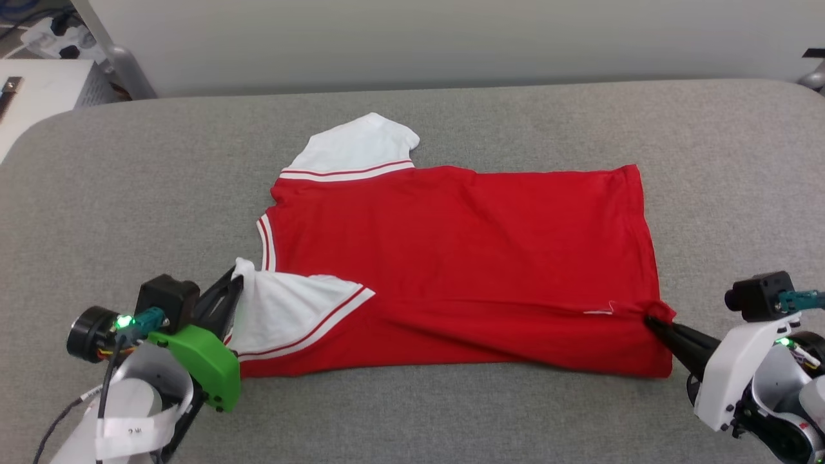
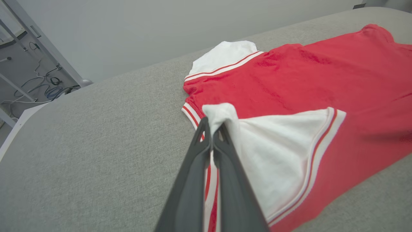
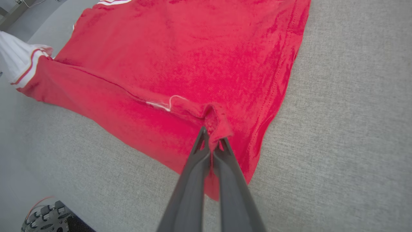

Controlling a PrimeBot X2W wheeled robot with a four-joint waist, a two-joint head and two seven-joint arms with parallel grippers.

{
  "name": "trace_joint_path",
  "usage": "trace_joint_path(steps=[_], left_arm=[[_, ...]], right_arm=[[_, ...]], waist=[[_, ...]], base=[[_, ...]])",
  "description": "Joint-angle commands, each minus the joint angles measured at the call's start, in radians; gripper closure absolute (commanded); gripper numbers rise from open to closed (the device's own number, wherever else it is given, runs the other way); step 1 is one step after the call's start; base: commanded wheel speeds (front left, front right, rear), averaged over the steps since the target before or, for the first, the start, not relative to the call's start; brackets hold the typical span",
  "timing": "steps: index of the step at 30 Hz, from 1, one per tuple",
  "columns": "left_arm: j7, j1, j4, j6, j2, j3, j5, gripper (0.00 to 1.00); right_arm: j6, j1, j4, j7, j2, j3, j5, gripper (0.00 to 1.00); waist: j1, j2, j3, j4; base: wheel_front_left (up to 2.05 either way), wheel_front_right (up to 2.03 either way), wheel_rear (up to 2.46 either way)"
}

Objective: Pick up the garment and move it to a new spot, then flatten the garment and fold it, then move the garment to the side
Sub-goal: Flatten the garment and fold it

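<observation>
Head view: grey padded table [image 1: 451, 412] carries the garment [image 1: 464, 258], spread sideways at centre, collar toward the robot's left, hem toward its right. Near long edge appears folded over the body; the crease is indistinct. Left gripper [image 1: 237, 278]: jaws clamped on the near white sleeve [image 1: 290, 316]. Right gripper [image 1: 652, 320]: jaws clamped on the near hem corner.
</observation>
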Motion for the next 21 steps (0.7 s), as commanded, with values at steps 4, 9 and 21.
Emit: trace_joint_path(steps=[4,9,21], left_arm=[[-0.01,-0.118,0.097,-0.013,0.017,-0.03,-0.002,1.0],[-0.031,-0.218,0.219,-0.017,0.007,-0.087,-0.019,1.0],[-0.096,-0.359,0.465,-0.018,-0.001,-0.313,-0.127,1.0]], right_arm=[[-0.001,-0.086,0.021,0.033,0.032,-0.015,-0.021,1.0],[-0.001,-0.168,0.094,0.045,0.064,-0.011,-0.047,1.0],[-0.001,-0.273,0.264,-0.011,0.13,0.062,-0.103,1.0]], waist=[[0.0,0.0,0.096,-0.033],[0.0,0.0,0.142,-0.033],[0.0,0.0,0.19,-0.026]], base=[[0.0,0.0,0.0],[0.0,0.0,0.0],[0.0,0.0,0.0]])
